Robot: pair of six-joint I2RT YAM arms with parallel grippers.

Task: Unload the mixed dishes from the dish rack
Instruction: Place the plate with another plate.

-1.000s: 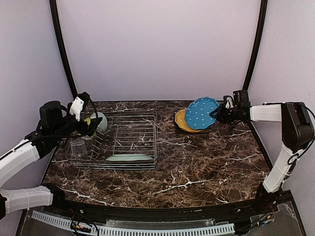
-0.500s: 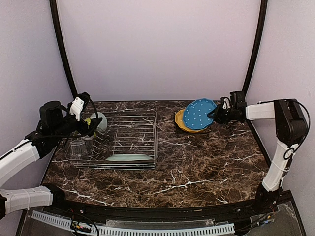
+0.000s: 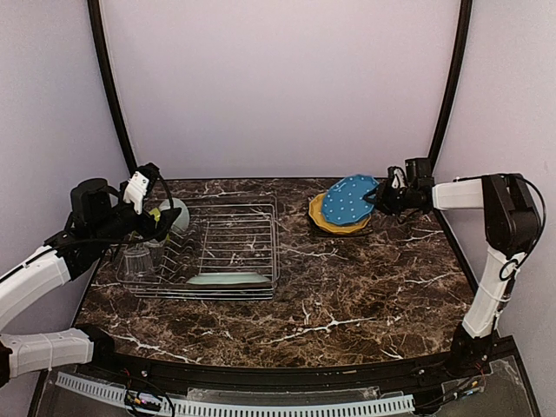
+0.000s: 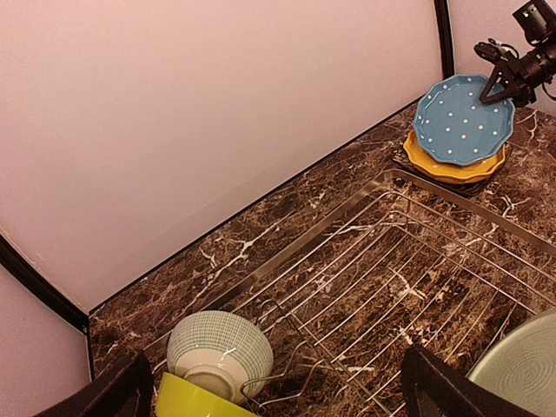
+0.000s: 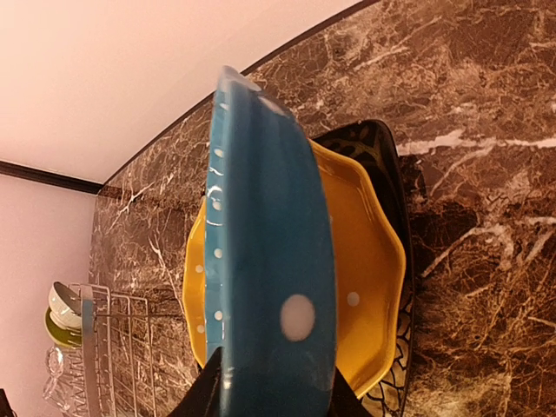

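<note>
The silver wire dish rack [image 3: 234, 248] stands at the left. In it are a pale-green flower plate [image 3: 228, 279] lying at the front, clear glasses [image 3: 136, 261], a pale-green bowl [image 3: 175, 213] and a yellow-green bowl [image 3: 155, 214]. My left gripper [image 3: 161, 224] is open and empty beside the bowls [image 4: 219, 347]. My right gripper [image 3: 382, 198] is opening at the rim of the blue dotted plate [image 3: 349, 200], which is tilted over the yellow plate [image 3: 323, 219]. In the right wrist view the blue plate [image 5: 269, 261] is edge-on above the yellow plate [image 5: 360, 261] and the black square plate [image 5: 382, 148].
The plate stack sits at the back right of the dark marble table [image 3: 347, 287], close to the back wall. Black frame posts [image 3: 452, 87] rise at both back corners. The rack's tines [image 4: 391, 252] stand bare in its middle.
My right gripper has lowered the blue plate and tipped it flatter toward the yellow plate. The left arm has not moved.
</note>
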